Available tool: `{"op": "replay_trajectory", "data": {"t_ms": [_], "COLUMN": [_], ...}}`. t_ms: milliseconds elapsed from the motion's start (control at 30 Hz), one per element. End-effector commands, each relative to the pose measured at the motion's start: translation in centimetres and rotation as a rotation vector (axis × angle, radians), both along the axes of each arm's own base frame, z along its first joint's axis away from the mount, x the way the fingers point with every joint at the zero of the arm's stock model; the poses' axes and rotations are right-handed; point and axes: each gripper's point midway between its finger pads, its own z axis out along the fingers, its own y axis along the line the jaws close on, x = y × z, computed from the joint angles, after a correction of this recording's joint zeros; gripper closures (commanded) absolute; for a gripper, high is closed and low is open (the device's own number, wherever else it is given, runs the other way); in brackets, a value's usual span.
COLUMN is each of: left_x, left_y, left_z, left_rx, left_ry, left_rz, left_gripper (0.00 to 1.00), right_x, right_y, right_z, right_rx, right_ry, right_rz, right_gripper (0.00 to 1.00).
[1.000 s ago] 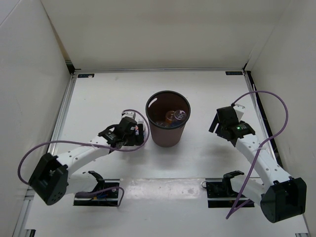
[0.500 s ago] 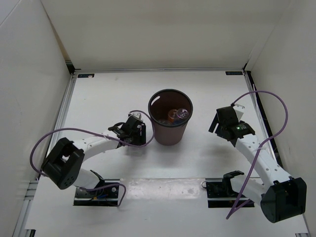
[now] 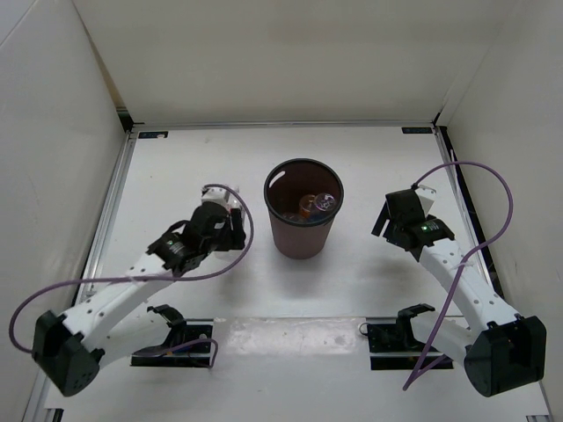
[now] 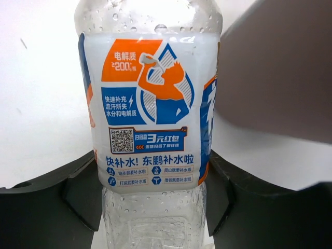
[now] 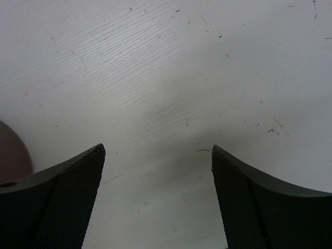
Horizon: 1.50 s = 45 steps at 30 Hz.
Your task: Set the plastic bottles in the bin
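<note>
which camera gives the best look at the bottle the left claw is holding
The left wrist view: the bottle fills the frame, label readable, clamped in the left claw. The top external view shows only a small pale bit of it left of the bin. The right wrist view shows none of it.

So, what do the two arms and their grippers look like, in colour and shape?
Both the left arm and right arm have white links with bulky black joints, and a purple cable loops along each. The right wrist shows a small green light. The left gripper and right gripper have matte black fingers with curved outer edges and textured inner pads.
</note>
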Motion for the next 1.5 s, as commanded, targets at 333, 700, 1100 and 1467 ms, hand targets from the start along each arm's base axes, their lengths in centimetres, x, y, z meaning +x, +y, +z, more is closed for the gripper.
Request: {"op": "replay_trajectory", "data": {"t_ms": [333,700,1100,1467], "left_x": [4.1,7.2,7.2,6.8], "left_y": [-2.2,-14.8,-17.2,-15.7], "left_z": [23.6,24.9,19.5,17.0], "left_rx": [-0.114,-0.056,-0.034,-0.002], "left_ry": [-0.498,-0.516,-0.444,-0.409], "left_rz": [-0.122,-0.343,-0.361,-0.317], "left_gripper": [0.35,0.35,0.25,0.0], "right_x": [1.1,1.2,1.3,1.2], "right_y": [0.2,0.3,0.5,0.6], "right_z": [1.7,1.6,1.5,1.6], "right_rx": [0.005,0.004,0.002,0.002], "right_ry": [-0.054,-0.042,-0.038,-0.04], "right_rz": [-0.009,-0.002,0.004,0.008], "right_gripper": [0.15,0.15,0.15,0.15]}}
